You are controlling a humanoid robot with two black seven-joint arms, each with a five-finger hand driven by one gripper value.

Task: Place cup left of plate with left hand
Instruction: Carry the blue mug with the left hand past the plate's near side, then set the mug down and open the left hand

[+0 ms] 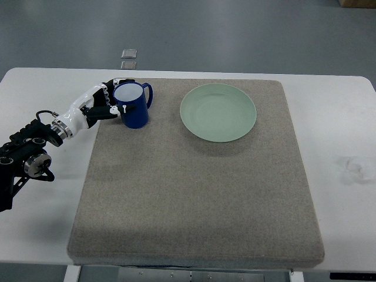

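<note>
A blue mug (133, 104) with a white interior is seen standing upright on the grey felt mat (194, 188), near its far left corner and to the left of the pale green plate (218, 111), from which it is kept apart by a clear gap. The mug's handle is turned toward the plate. The left hand (103, 103) is wrapped around the mug's left side, its fingers curled against the wall; whether the grip is firm cannot quite be told. The mat is laid on a white table (341, 147).
</note>
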